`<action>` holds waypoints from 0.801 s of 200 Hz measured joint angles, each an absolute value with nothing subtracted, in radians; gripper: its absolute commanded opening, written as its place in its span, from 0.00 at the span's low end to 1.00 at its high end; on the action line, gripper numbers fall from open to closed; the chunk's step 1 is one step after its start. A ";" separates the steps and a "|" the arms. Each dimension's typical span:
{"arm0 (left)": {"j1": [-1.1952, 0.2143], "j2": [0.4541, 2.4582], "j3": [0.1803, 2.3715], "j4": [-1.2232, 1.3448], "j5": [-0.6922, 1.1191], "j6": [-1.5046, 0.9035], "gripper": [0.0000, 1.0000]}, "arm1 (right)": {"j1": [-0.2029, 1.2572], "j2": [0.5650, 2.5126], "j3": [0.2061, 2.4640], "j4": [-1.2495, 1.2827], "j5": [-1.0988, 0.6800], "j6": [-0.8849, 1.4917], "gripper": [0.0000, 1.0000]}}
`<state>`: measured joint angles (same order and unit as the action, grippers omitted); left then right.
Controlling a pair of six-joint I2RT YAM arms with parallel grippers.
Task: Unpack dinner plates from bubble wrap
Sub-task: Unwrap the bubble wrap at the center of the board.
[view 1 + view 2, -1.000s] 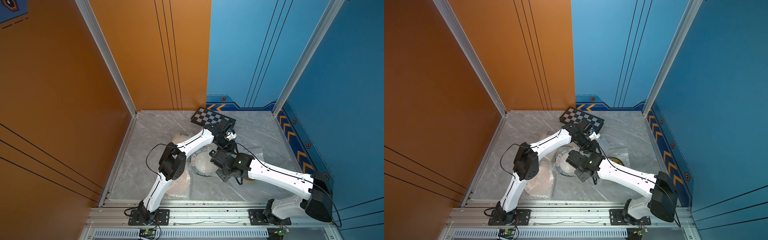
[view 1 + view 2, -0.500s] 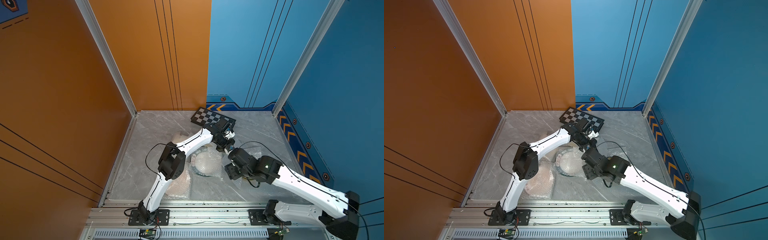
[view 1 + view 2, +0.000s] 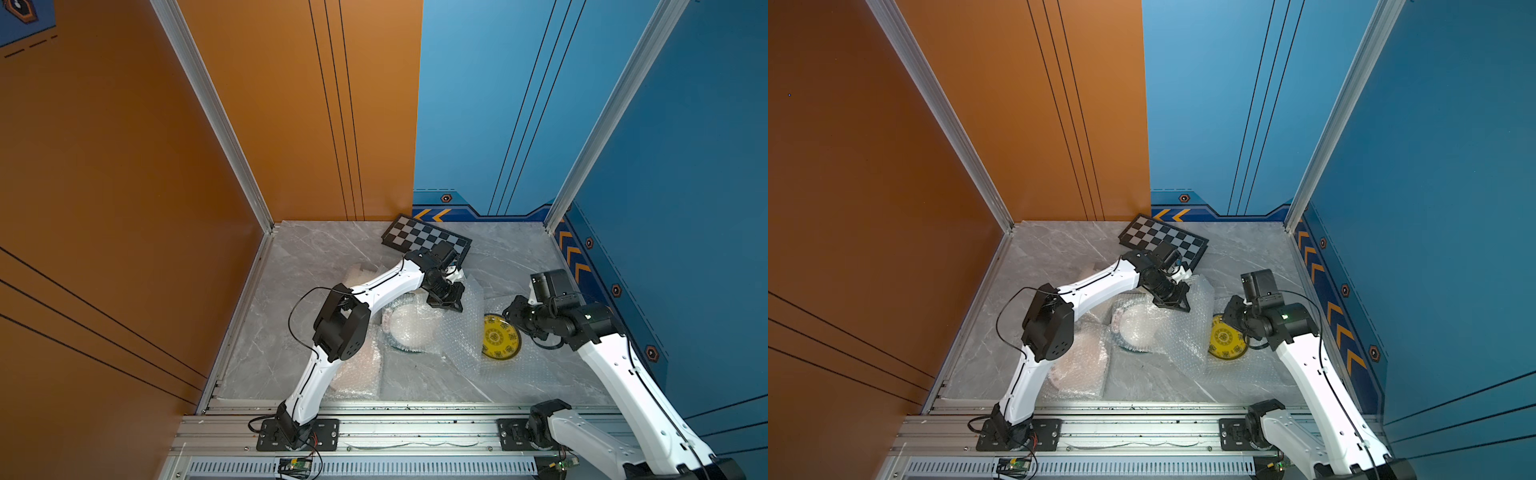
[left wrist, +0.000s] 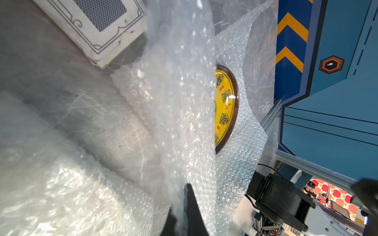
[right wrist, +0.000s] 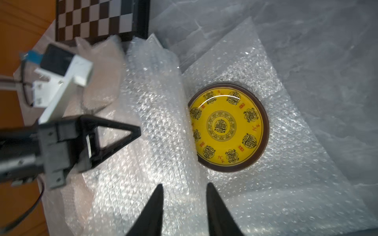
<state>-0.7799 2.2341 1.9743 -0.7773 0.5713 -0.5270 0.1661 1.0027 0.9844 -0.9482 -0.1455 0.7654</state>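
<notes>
Bubble wrap (image 4: pixel 184 122) is what your left gripper (image 4: pixel 182 204) has hold of. Its jaws are closed tight on a fold, and that fold rises as a crinkled ridge just beside the yellow plate (image 5: pixel 227 126), overlapping one edge of its rim. The plate lies flat and face up, uncovered but for that edge. In both top views the plate (image 3: pixel 500 336) (image 3: pixel 1226 341) shows its dark rim and black emblems plainly. Under it a flat sheet (image 5: pixel 286 183) of the same plastic is spread on the grey table (image 3: pixel 324 266).

Your right gripper (image 5: pixel 184 186) hangs over the flat sheet close to the plate's rim. Its jaws stand a little apart with nothing between them.

On the far side of the held ridge from the yellow plate you have a second plate (image 3: pixel 405 328), wrapped. It looks pale with a dark rim, though the plastic blurs it too much to be sure. Farther from the yellow plate on that same side lies a wrapped bundle (image 3: pixel 1079 370), partly under your left arm. A checkerboard (image 3: pixel 424 239) sits well beyond the yellow plate by the back wall. A small white card box (image 4: pixel 98 26) rests on the table between the two, near the checkerboard.
</notes>
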 measured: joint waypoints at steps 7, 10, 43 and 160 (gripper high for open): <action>-0.780 2.228 1.971 -0.777 0.567 -0.527 0.00 | 0.126 1.024 0.957 -0.934 -0.172 0.777 0.12; -0.780 2.226 1.970 -0.777 0.565 -0.527 0.00 | 0.111 1.035 0.945 -0.927 -0.184 0.776 0.11; -0.787 2.207 1.944 -0.763 0.556 -0.528 0.00 | 0.037 1.153 0.888 -0.851 -0.246 0.794 0.12; -0.793 2.201 1.929 -0.731 0.556 -0.539 0.00 | -0.098 1.528 0.937 -0.593 -0.207 0.818 0.04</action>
<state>-0.7933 2.2009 1.9293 -0.7311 0.5564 -0.5392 -0.0978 1.5280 0.9375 -0.5926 -0.2073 0.8177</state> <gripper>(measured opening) 0.044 0.053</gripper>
